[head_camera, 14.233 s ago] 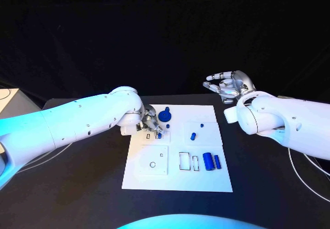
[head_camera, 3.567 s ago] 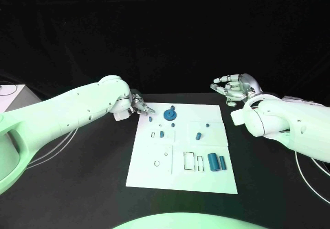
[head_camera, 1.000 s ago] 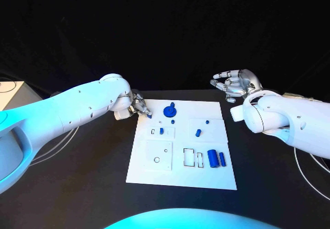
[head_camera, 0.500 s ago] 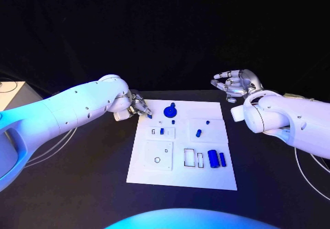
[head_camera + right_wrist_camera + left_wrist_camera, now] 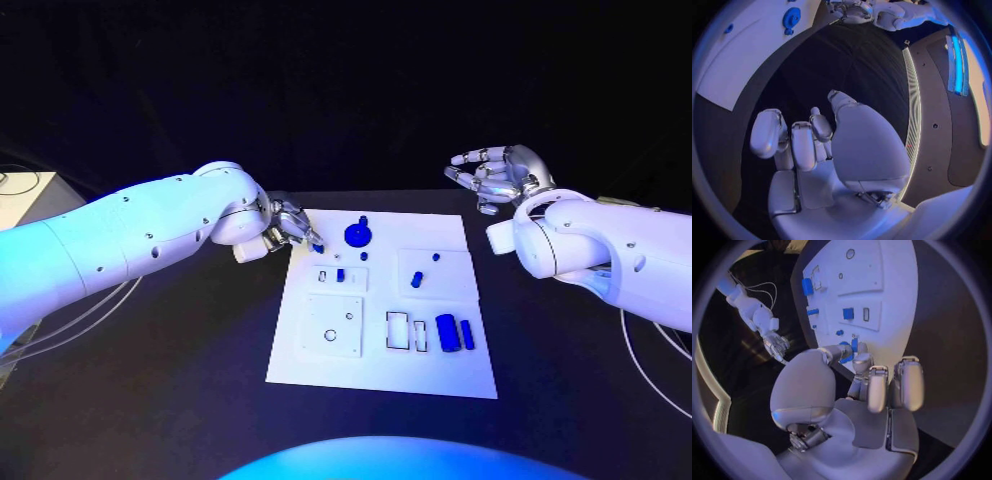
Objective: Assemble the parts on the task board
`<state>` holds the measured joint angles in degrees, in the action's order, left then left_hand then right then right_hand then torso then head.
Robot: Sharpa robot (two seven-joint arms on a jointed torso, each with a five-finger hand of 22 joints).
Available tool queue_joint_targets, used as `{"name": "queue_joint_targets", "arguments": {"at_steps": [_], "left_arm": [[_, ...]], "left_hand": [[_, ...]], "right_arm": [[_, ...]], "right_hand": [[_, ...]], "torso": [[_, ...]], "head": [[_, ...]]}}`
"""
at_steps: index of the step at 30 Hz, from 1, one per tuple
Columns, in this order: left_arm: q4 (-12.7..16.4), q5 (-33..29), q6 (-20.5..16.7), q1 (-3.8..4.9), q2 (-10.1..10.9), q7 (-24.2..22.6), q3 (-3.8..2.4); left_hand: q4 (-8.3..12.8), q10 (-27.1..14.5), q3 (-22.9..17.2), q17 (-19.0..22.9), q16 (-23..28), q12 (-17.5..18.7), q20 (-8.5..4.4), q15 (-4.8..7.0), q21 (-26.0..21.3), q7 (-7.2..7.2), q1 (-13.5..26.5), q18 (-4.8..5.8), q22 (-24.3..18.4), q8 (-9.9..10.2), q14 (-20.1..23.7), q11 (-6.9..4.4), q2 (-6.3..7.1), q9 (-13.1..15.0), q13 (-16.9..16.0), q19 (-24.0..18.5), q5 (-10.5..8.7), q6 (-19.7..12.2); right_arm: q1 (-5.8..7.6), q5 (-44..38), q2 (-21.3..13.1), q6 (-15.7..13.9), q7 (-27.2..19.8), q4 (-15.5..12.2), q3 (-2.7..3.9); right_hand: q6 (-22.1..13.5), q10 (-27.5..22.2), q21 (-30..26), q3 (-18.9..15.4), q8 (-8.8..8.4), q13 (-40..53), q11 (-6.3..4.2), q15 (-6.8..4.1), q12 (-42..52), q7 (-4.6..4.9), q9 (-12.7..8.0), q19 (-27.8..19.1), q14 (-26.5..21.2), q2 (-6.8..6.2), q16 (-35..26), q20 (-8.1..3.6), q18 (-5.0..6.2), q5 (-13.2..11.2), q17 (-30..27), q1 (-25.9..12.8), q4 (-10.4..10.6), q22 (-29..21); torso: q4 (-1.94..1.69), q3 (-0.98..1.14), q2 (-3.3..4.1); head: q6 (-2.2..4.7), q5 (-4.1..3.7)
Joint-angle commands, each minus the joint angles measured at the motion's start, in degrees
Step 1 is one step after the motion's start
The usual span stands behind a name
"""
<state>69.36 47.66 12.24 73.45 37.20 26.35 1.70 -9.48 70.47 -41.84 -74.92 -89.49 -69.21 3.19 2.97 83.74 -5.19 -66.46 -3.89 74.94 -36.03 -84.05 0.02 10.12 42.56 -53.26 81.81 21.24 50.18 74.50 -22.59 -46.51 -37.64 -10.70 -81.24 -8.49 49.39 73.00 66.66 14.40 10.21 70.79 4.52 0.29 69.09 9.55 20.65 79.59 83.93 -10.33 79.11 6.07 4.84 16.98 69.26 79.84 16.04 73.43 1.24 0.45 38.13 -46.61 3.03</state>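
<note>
Head view: the left robot hand is hovering at the far left corner of the task board, its fingertips pinching a small blue part just above the board's surface. Compared with half a second ago and a second ago, the robot hand is sitting in nearly the same spot with the piece between its fingers, while the arm behind it is swinging slightly; earlier still it was working lower down at the small slot. That suggests 1 part is being carried toward the empty slot in the small plate, and the insertion is not yet done. The right robot hand is waiting off the board's far right corner, above the counter, fingers curled loosely inward and apart, holding nothing, as in the earlier pictures. Two blue cylinders are lying near the board's right edge.

Left wrist view: the left robot hand is closing thumb and a finger on the small blue part, right at the task board's edge; the other fingers are curled and touching nothing.

Right wrist view: the right robot hand is empty, fingers half curled, well apart from the task board, whose round blue gear is showing near a corner.
</note>
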Motion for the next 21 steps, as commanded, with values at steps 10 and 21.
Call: {"name": "queue_joint_targets", "arguments": {"at_steps": [10,21], "left_arm": [[7.4,7.3,-3.8,-0.82,3.0,-4.0,0.28],[7.6,8.9,-2.9,-1.40,2.5,-3.1,1.42]], "left_hand": [[10.7,0.9,-10.1,-15.1,-0.5,-0.6,-0.19,0.51,0.6,1.04,0.5,1.07,3.5,-0.2,-5.9,-0.21,0.50,-0.3,-0.7,0.8,0.77,1.8],[10.9,1.5,-10.2,-15.1,-0.5,-0.9,-0.32,0.64,0.7,1.17,0.6,1.10,3.6,-0.1,-5.9,-0.33,0.73,-0.5,-1.4,0.9,1.34,2.3]], "right_arm": [[-0.27,-0.1,-0.5,0.7,-0.5,-0.3,-0.04],[-0.43,-0.1,-0.5,0.8,-0.4,-0.2,-0.06]], "right_hand": [[-0.3,-0.1,-0.2,0.3,0.32,-0.1,-0.04,-0.26,0.0,-0.03,0.1,-0.2,0.0,-0.07,-0.3,-0.14,0.44,0.3,0.0,-0.5,0.1,0.0],[-0.3,-0.1,-0.2,0.3,0.32,-0.1,-0.04,-0.26,0.0,-0.03,0.1,-0.2,0.0,-0.07,-0.3,-0.14,0.44,0.3,0.0,-0.5,0.1,0.0]], "torso": [[-0.13,-0.16,0.03],[0.08,-0.02,0.26]], "head": [[-0.31,0.06],[-0.46,0.23]]}}
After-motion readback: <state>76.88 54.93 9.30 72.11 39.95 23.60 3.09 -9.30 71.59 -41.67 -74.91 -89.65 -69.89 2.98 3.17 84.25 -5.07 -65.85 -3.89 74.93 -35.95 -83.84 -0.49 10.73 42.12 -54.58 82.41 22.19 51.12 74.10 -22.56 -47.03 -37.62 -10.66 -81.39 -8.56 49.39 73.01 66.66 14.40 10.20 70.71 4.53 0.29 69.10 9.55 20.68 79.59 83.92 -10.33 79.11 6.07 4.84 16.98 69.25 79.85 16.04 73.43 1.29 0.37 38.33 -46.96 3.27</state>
